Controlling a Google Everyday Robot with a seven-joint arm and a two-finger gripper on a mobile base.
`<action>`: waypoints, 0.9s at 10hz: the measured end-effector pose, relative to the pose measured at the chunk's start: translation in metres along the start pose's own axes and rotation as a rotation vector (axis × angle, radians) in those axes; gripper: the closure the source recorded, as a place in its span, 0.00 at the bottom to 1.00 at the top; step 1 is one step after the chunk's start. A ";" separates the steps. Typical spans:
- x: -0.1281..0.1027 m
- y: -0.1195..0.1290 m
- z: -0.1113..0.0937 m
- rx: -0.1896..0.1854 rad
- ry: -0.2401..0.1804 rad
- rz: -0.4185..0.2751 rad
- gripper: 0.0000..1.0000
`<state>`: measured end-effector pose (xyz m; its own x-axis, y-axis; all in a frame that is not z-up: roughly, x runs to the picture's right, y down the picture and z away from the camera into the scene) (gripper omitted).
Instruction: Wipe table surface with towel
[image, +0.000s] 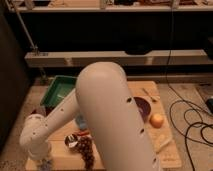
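No towel shows in the camera view. The wooden table (172, 155) fills the lower middle. My white arm (110, 115) crosses the front of the view and hides much of the table. It bends at a joint at the lower left. The gripper (44, 161) points down at the table's front left corner, at the bottom edge of the view.
On the table are a green bin (56, 91) at the back left, a purple bowl (143, 106), an orange (157, 120), a pale object (163, 143) at the front right, a metal cup (71, 142), a dark red bunch (86, 151) and a small blue thing (80, 122). Cables (195, 125) lie on the floor to the right. Shelving (100, 57) stands behind.
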<state>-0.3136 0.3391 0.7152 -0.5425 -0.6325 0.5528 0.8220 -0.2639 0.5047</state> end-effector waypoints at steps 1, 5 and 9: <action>-0.004 0.011 -0.001 -0.010 -0.003 0.025 1.00; -0.010 0.051 -0.012 -0.045 0.001 0.121 1.00; 0.018 0.084 -0.022 -0.070 0.011 0.190 1.00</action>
